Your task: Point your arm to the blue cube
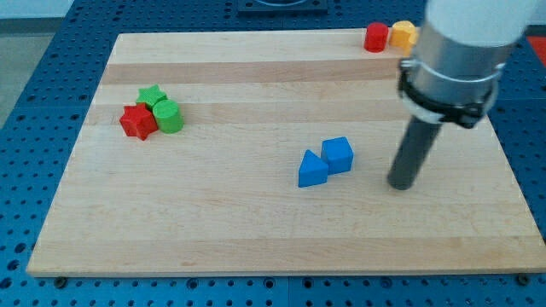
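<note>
The blue cube (339, 154) sits near the middle of the wooden board (213, 222), touching a blue triangular block (312, 169) on its lower left. My tip (400, 185) rests on the board to the right of the blue cube, a short gap away and slightly lower in the view. The dark rod rises from the tip to the arm's white and black body at the view's top right.
A red star block (137, 122), a green star block (152, 95) and a green cylinder (169, 116) cluster at the left. A red cylinder (376, 37) and a yellow block (403, 34) stand at the top edge, right of centre.
</note>
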Motion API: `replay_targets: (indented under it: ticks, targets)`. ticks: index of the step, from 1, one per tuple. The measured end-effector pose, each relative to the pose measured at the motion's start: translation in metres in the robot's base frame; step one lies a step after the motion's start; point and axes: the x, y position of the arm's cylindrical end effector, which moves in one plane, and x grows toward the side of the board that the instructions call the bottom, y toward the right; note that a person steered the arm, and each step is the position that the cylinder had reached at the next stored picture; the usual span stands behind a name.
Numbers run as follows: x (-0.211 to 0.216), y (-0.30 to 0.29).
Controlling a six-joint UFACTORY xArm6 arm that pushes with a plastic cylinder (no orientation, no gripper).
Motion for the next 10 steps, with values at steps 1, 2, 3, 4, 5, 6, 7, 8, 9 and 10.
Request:
replay_targets:
  ticks: [1,2,3,4,5,6,7,8,9,10]
  targets:
    - [0.0,-0.039]
    - [-0.003,-0.049]
    - [-0.028,-0.049]
    - [-0.05,-0.054]
    - [-0.052,-0.082]
    - [-0.052,-0.112]
    - [-0.055,-0.131]
    - [-0.072,-0.139]
    - [-0.082,-0.13]
    - [-0.081,-0.096]
